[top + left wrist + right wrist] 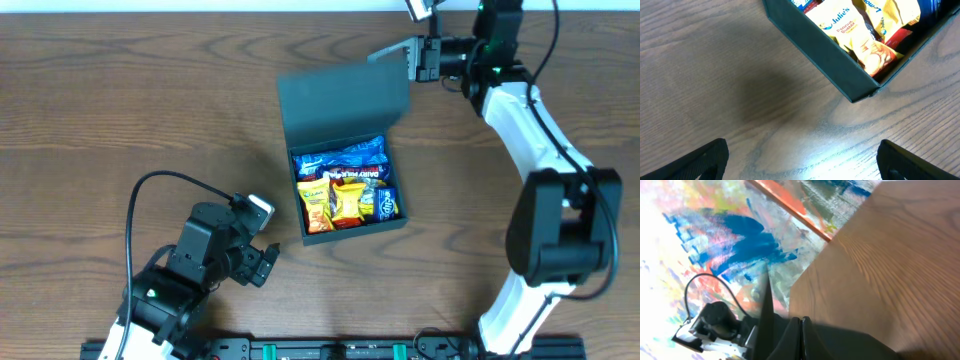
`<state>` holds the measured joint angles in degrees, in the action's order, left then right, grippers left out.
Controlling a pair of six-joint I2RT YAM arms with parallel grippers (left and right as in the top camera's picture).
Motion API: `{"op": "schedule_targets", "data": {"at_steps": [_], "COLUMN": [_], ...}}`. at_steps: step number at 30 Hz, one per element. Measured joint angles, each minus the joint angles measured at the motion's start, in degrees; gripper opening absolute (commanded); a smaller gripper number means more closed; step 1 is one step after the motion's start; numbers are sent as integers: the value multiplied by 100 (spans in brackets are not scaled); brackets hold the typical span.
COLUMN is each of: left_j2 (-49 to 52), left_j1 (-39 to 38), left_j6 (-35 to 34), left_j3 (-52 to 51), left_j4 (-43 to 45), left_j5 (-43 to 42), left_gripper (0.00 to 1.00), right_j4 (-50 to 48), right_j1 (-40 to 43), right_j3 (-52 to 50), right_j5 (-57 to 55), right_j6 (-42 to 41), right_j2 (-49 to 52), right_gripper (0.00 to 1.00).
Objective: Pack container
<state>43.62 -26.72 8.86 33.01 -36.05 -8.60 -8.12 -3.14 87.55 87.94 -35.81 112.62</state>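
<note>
Currently the container (352, 231) stands open in the middle of the wooden table (120, 120). Its lid (340, 100) is raised on the far side. Inside lie snack packets: blue ones (340, 158) at the back, yellow ones (348, 200) in front, among them a Julie's packet (842, 25).

The right gripper (418, 62) is at the far right corner of the lid, with its fingers (790, 337) pressed fully together. A thin dark edge stands just beside them in the right wrist view. I cannot tell if they pinch the lid or only touch it.

The left gripper (262, 262) has its jaws spread wide and holds nothing. It hangs over bare table near the front left corner of the container, without touching it.
</note>
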Motion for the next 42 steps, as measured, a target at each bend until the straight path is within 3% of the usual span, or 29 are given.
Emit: {"op": "schedule_targets", "data": {"at_steps": [13, 19, 24, 30, 37, 42], "left_j2": [0, 0, 0, 0, 2, 0], "left_j1": [0, 0, 0, 0, 0, 0], "left_j6": [0, -2, 0, 0, 0, -2], "left_j3": [0, 0, -4, -7, -11, -11], "left_j4": [0, -2, 2, 2, -2, -2], "left_j5": [0, 0, 0, 0, 0, 0], "left_gripper": [96, 95, 95, 95, 95, 95], "right_j4": [98, 1926, 4509, 6347, 6310, 6024], "right_j1": [-122, -413, -861, -2033, -3276, -4282], "right_j3": [2, 44, 52, 50, -898, -2166], "right_j5": [61, -142, -2271, -5593, -8017, -8640], "right_j6": [271, 1840, 3447, 4148, 4135, 3864], "right_j2": [-1062, -1294, -1681, -2013, -2557, -3224], "right_gripper": [1, 1, 1, 1, 1, 1]}}
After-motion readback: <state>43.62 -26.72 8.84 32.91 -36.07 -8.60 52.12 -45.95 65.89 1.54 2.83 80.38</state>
